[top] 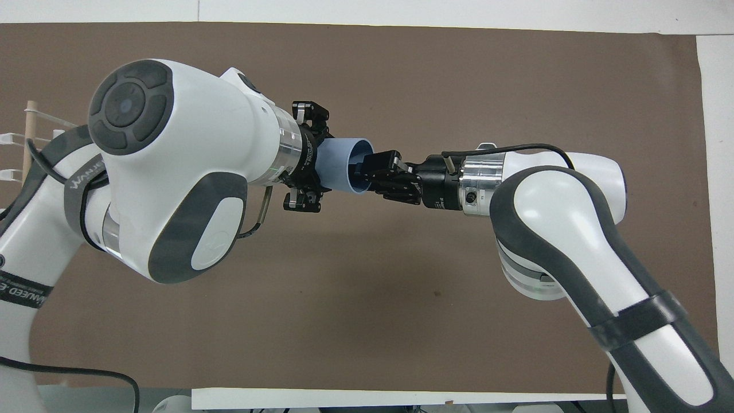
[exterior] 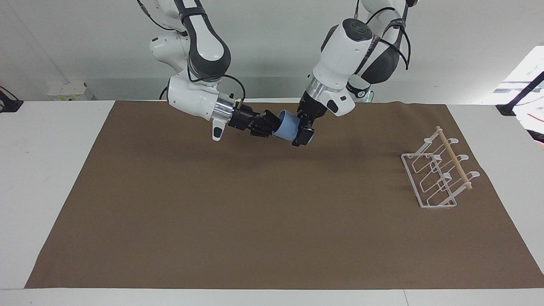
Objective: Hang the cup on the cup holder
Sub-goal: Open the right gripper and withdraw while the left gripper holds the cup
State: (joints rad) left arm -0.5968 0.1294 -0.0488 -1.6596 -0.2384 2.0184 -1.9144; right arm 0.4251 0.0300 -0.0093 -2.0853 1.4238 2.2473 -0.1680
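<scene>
Cup (exterior: 288, 125) up in the air over the brown mat (exterior: 272, 212), at the end of the surface by the robots, caught between both arms in mid-handover! The right gripper (top: 374, 170) has its fingers at the open rim, one apparently tucked inside the mouth, and they are opening off the wall. The left gripper (exterior: 304, 131) straddles the base end, fingers set wide either side of the body; whether they have actually bitten I cannot tell.

The step in hand looks like the pass from right arm to left. To do it well, the left fingers should squeeze firmly on the tapered base before the right lets go, since that plain taper could slide out of a loose hold. Then the right should draw straight back along the cup's own axis, so the rim isn't dragged sideways.

Its long axis lies close to level, running from one arm's end of the surface toward the other, mouth facing the right arm, base into the left gripper.

The cup holder (exterior: 437, 174) stands well apart at the left arm's end, prongs bare
</scene>
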